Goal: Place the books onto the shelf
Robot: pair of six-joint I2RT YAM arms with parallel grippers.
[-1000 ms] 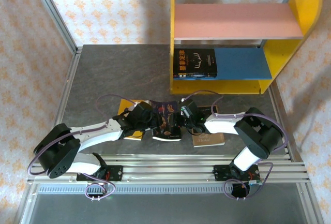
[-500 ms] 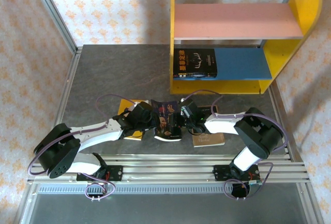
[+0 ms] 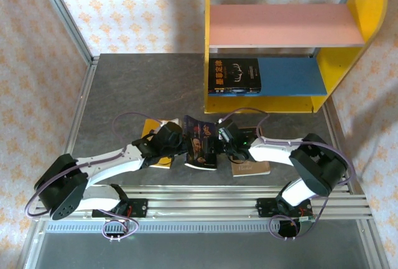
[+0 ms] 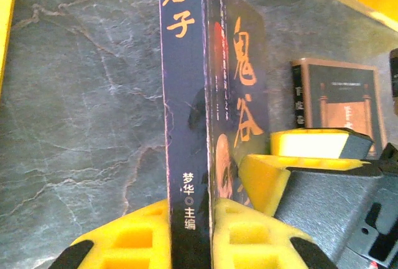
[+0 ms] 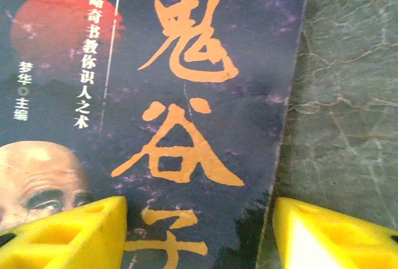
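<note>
A grey marbled tabletop (image 3: 143,89), seen from above. At its far right stands the shelf (image 3: 283,25), which has yellow side panels, a pink upper board and a blue lower board. 1 black book (image 3: 235,75) lies on the blue lower board, close against the left panel.

2 white arms reach in from the near edge and meet at the middle of the tabletop around a dark book (image 3: 200,143) with orange characters on its cover. We see it raised and tilted, spine toward the left arm and front cover toward the right arm. We cannot tell whether its lower edge touches the tabletop.

2 more books lie flat. A yellow book (image 3: 152,133) is partly under the left arm, and a brown book (image 3: 252,168) is under the right arm.

The left pincer (image 4: 191,225) is pressed together on the dark book's spine end, 1 yellow finger on each cover. The right pincer (image 5: 199,219) is spread in front of the front cover, pinching nothing.

We judge the dark book is being picked up, with the left arm alone bearing it. Next, the right arm needs to back clear. The left arm then faces a long carry to the shelf, keeping the thin book steady so it slots in beside the black book.
</note>
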